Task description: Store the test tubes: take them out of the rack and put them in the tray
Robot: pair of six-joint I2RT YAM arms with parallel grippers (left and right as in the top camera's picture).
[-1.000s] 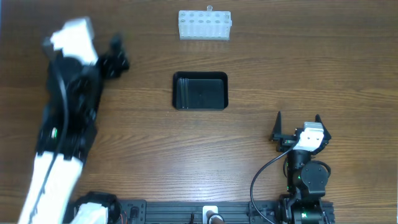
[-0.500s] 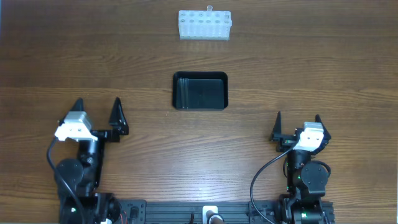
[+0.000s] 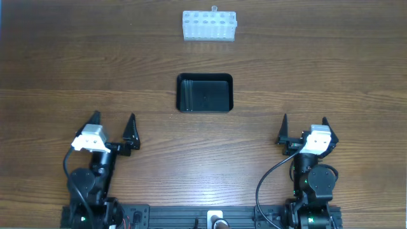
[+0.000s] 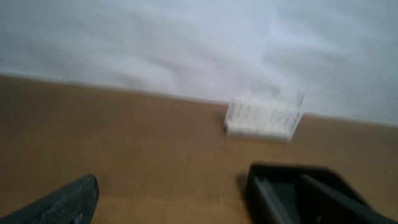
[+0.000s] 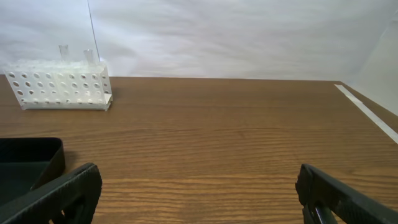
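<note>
A clear test tube rack (image 3: 209,25) stands at the far edge of the wooden table, with a tube (image 3: 214,9) sticking up from it. Two upright tubes (image 5: 89,56) show in the rack (image 5: 60,85) in the right wrist view. The black tray (image 3: 205,93) lies at mid-table, nearer than the rack, and thin clear tubes lie inside it at the left. My left gripper (image 3: 114,122) is held above the table at the front left, open and holding nothing. At the front right my right gripper (image 3: 305,124) is open too. The left wrist view shows the rack (image 4: 264,116) and tray (image 4: 292,186) blurred, far ahead.
Bare wooden tabletop (image 3: 114,57) lies between both grippers and the tray. A white wall (image 5: 236,31) backs the far edge behind the rack. A pale strip of tape (image 5: 367,112) runs along the table at the right.
The left arm has drawn back from a raised, stretched pose at the far left down to the front left of the table. The right arm, rack and tray have not moved.
</note>
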